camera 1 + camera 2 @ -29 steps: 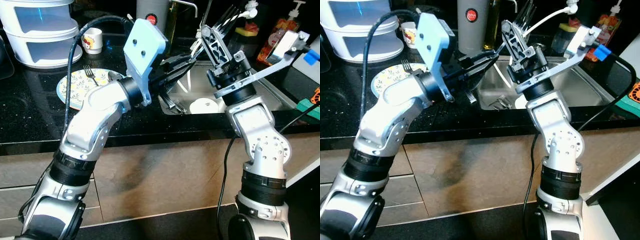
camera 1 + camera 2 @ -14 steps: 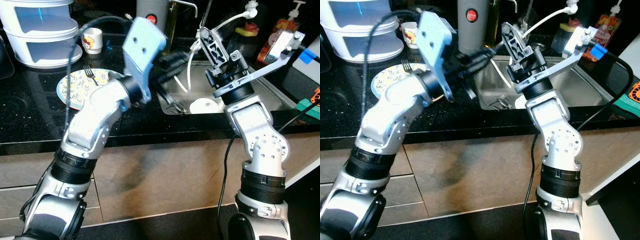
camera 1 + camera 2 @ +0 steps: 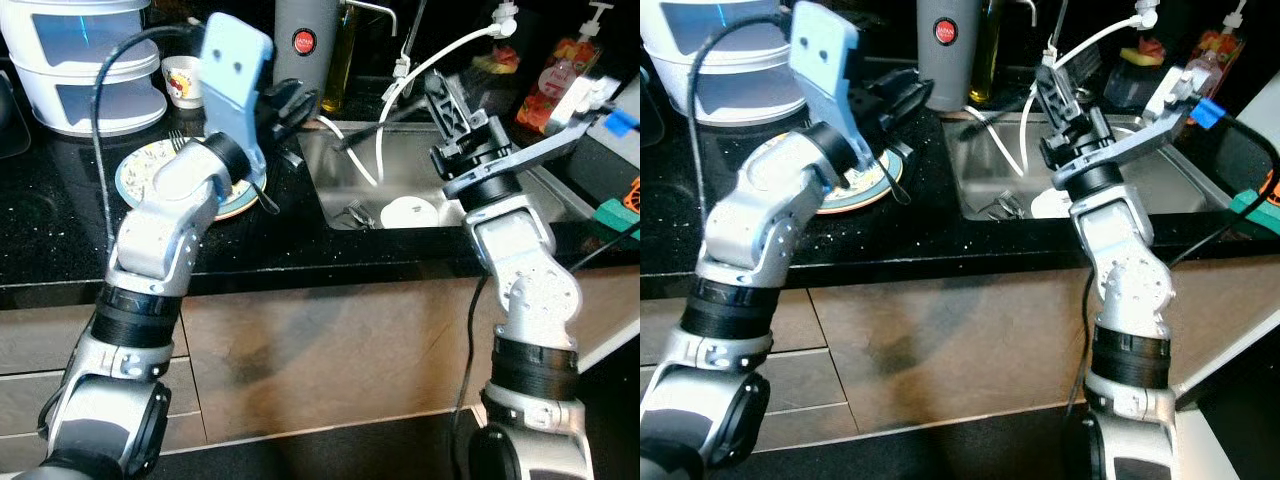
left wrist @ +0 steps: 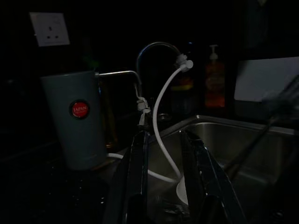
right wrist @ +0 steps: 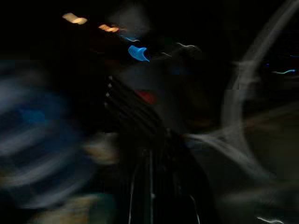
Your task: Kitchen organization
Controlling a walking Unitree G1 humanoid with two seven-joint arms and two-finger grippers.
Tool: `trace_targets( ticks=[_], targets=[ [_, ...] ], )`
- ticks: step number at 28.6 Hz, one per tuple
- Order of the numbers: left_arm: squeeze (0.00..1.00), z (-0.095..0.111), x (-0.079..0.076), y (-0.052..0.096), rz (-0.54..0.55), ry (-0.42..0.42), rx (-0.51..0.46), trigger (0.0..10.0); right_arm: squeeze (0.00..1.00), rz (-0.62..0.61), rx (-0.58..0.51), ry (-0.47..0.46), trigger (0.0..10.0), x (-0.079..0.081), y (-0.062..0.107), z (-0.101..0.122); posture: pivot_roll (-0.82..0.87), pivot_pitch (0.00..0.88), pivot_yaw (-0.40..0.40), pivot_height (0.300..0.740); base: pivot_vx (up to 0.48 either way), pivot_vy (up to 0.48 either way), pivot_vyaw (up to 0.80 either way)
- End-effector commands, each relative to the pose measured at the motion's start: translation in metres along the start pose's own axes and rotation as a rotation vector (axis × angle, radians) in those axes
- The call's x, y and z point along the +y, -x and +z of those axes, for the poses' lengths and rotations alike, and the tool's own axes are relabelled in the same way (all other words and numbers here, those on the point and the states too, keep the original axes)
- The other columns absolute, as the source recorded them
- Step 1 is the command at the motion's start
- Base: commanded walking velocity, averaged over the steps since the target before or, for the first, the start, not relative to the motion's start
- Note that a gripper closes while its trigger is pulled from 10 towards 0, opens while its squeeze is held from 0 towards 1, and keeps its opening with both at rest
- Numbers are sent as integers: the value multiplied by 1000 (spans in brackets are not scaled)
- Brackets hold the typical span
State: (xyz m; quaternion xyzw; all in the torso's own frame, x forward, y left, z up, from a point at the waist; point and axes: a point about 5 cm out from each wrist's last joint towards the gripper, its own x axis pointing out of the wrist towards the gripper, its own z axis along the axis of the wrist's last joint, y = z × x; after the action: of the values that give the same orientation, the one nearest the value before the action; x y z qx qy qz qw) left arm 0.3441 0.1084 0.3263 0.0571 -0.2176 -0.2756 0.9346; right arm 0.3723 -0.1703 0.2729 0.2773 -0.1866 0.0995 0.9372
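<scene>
Left gripper [image 3: 285, 100] has swung away from the sink [image 3: 330, 185] since the earlier frames and now sits above the black countertop [image 3: 60, 210], over the sink-side rim of the patterned plate [image 3: 140, 165] and just in front of the grey canister with the red badge [image 3: 300, 40]. In its wrist view the two black fingers [image 4: 140, 186] stand apart with nothing between them, so the jaws are open; beyond them are the canister, the tap with its white hose [image 4: 161, 116] and the steel basin. A dark-handled utensil [image 3: 262, 195] lies off the plate's near edge on the counter, and a fork [image 3: 178, 140] rests on the plate. Right gripper [image 3: 440, 85] has moved lower and tilted toward the rear of the sink, near the hose; a thin dark rod [image 3: 375, 130] runs from it toward the basin's left wall, possibly a utensil held in the jaws, but the right wrist view is dark and smeared by motion, so the jaw state cannot be determined. Unchanged: the round white dish [image 3: 408, 212] and some cutlery [image 3: 350, 212] on the sink floor near the front edge, the white tiered container [image 3: 80, 60] and the small printed cup [image 3: 183, 80] at the counter's far left, and the orange soap dispenser [image 3: 570, 65] at the sink's far right corner.
</scene>
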Motion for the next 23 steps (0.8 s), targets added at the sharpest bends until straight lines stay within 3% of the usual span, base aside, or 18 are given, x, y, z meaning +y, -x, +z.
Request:
trace_targets(
  ticks=[1, 4, 5, 7, 8, 9, 12, 13, 14, 17, 23],
  targets=[
    [0, 2, -5, -3, -16, -4, 0, 10000, 0, -77, 34, 105, 10000, -14, -3, -17, 121, 4, -81, 740, 0, 0, 0],
    [0, 3, -5, -3, -13, -7, 2, 10000, 0, -126, 80, 104, 10000, -20, -9, -29, 135, 3, -87, 740, 0, 0, 0],
    [0, 4, -3, -1, -2, -21, 7, 10000, 0, -187, 169, 128, 10000, -26, -11, -47, 163, 1, -101, 740, 0, 0, 0],
    [0, 4, -1, 1, 10, -25, 11, 10000, 0, -214, 212, 121, 10000, -29, -10, -56, 173, 1, -105, 740, 0, 0, 0],
    [0, 4, 1, 2, 18, -27, 13, 10000, 1000, -233, 241, 115, 10000, -30, -8, -63, 173, 1, -105, 740, 0, 0, 0],
    [0, 4, 2, 3, 24, -28, 17, 10000, 1000, -215, 241, 91, 10000, -29, -9, -65, 173, 1, -105, 740, 0, 0, 0],
    [0, 1, 3, 8, 30, -29, 29, 10000, 1000, -30, 23, 95, 10000, 1, -26, -22, 172, 0, -102, 740, 0, 0, 0],
    [0, 1, 3, 8, 30, -29, 29, 10000, 1000, -30, 23, 95, 10000, 1, -26, -22, 172, 0, -102, 740, 0, 0, 0],
    [0, 0, 3, 8, 30, -27, 32, 10000, 0, 19, -52, 105, 10000, 11, -29, -6, 165, 0, -99, 740, 0, 0, 0],
    [0, -4, 3, 7, 33, -20, 41, 10000, 0, 136, -223, 108, 10000, 37, -30, 29, 152, 0, -94, 740, 0, 0, 0],
    [0, -11, 8, 0, 81, -26, 93, 10000, 0, 252, -315, 143, 10000, 58, -12, 49, 128, 0, -82, 740, 0, 0, 0]
  ],
)
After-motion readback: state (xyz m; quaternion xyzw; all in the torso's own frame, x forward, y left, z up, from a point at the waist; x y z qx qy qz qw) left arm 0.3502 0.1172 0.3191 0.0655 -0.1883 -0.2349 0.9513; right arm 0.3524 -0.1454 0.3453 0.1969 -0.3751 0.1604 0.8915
